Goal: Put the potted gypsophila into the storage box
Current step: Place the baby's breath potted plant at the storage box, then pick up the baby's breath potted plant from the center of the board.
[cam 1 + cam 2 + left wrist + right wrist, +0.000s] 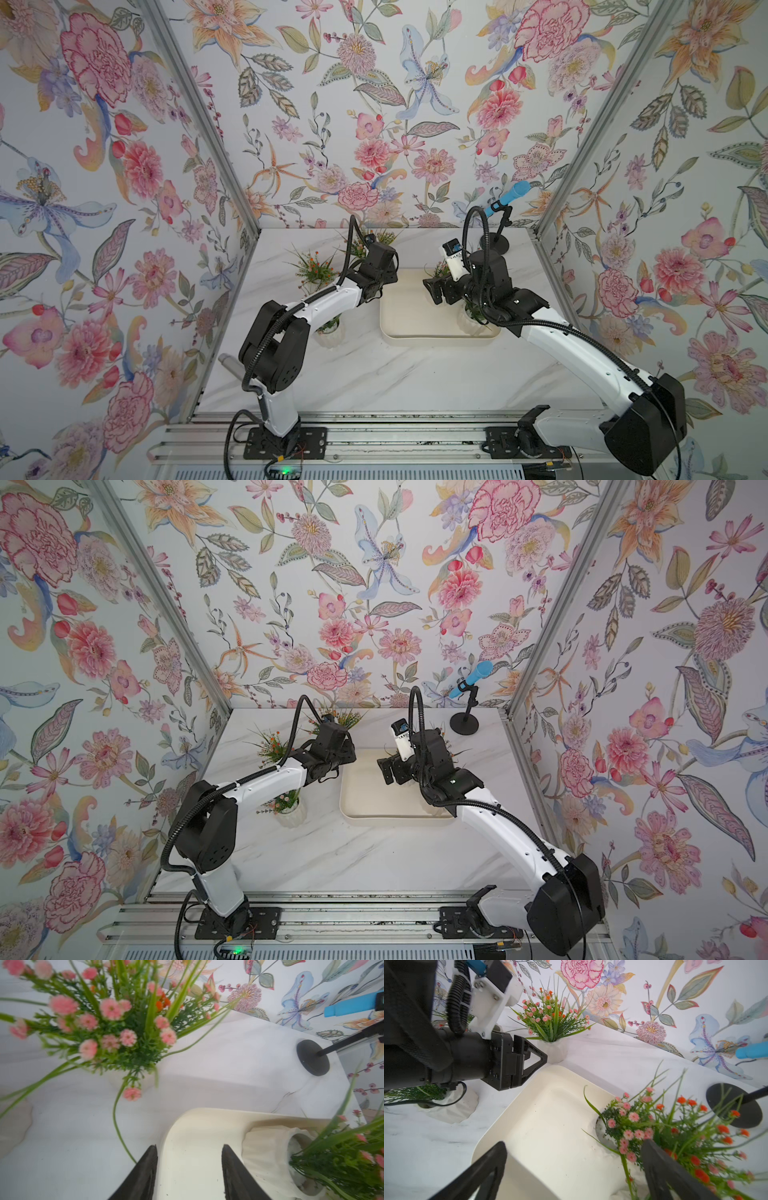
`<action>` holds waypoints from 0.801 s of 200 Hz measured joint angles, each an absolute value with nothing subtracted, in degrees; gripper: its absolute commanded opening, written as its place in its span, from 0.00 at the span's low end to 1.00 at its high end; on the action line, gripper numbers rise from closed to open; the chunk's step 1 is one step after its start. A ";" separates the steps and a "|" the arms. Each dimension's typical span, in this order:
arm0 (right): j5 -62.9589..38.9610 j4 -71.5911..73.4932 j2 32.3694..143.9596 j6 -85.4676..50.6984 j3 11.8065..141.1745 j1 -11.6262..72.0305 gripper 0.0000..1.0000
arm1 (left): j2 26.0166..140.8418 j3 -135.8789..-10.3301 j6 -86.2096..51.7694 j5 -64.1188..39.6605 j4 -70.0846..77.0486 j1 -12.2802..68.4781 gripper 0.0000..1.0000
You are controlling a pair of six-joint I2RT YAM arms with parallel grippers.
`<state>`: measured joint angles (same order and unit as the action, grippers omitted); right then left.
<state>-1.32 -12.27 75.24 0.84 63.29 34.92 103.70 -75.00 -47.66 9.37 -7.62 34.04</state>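
While the left pincer [190, 1147] gapes, potted gypsophila [268, 1159] sits beside, seemingly apart.

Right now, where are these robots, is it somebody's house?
Probably a robot practice booth, not a house: flowery wallpaper panels in metal framing, the left arm and right arm bolted to a rail, and a microphone on the marble-look table.
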 measured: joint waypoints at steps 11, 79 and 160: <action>-2.55 -11.64 76.47 0.84 64.14 35.92 1.00 | 103.02 -73.56 -48.16 9.50 -7.49 33.56 0.51; -7.38 -10.50 84.99 0.89 70.89 42.44 1.00 | 102.37 -68.25 -50.85 9.41 -3.77 30.59 0.50; -3.57 -9.85 88.75 5.54 74.76 43.75 1.00 | 106.45 -69.78 -52.58 7.46 -1.32 25.06 0.47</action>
<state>-3.57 -9.85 88.75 5.54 74.76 43.75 106.45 -69.78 -52.58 7.46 -1.32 25.06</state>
